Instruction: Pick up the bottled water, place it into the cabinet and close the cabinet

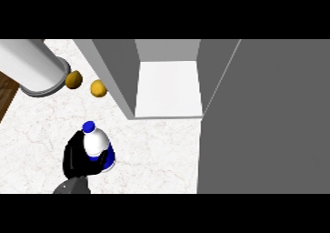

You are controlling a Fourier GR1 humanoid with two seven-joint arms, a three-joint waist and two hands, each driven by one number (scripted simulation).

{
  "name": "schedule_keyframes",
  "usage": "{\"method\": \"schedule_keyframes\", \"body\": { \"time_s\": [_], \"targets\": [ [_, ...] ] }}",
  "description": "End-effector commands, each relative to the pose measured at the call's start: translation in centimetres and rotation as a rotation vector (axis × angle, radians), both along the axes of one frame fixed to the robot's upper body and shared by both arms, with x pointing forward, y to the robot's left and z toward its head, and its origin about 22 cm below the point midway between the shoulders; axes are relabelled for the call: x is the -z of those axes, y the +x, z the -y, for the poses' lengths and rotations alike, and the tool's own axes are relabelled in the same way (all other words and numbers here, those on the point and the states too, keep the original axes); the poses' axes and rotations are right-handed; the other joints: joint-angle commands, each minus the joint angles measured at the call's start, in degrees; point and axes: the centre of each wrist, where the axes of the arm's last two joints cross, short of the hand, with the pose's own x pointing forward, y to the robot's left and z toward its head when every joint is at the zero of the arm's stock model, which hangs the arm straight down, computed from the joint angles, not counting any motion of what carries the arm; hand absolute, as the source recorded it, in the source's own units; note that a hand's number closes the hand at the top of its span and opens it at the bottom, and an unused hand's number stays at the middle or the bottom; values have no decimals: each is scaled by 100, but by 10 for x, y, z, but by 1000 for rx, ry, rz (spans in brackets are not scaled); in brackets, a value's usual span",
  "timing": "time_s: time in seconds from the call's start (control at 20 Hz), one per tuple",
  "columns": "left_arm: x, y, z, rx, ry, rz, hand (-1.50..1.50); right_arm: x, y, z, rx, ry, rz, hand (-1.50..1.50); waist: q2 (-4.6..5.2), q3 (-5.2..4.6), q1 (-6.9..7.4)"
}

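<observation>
Bottled water (95, 141): upright over the marble bench (160, 150), blue cap toward the cabinet, white body and blue label partly covered. Clamped by the left robot hand (78, 157), black fingers curled round the bottle's lower left side and base; grey forearm entering from the lower edge. Right robot hand: not visible.

Cabinet (167, 86): ahead and to the right of the bottle, well apart from it, white interior floor exposed. Cabinet door (274, 118): swung open, filling the right of the view.

Two small orange-brown objects (97, 88) on the bench beside the cabinet's left wall, next to a large white cylinder (29, 66) at upper left.
</observation>
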Motion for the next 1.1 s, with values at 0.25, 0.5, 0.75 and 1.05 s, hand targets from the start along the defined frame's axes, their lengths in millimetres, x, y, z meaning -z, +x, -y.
{"method": "schedule_keyframes", "body": {
  "time_s": [0.25, 0.5, 0.75, 1.05],
  "targets": [
    [-43, 38, 40, 146, 28, 85, 150, -37, 5, -5, 17, 22, 66, -150, -3, 7, 128],
    [-82, 40, 66, 205, 53, 119, 150, -23, 0, -1, 8, 0, 60, -150, -41, 9, 87],
    [-129, 39, 100, 266, 52, 163, 150, -19, 9, 1, 13, 19, 91, -150, -29, 9, 121],
    [-165, 20, 141, 324, 99, 151, 150, -13, 10, 1, 3, 38, 63, -150, -24, 8, 79]
  ]
}}
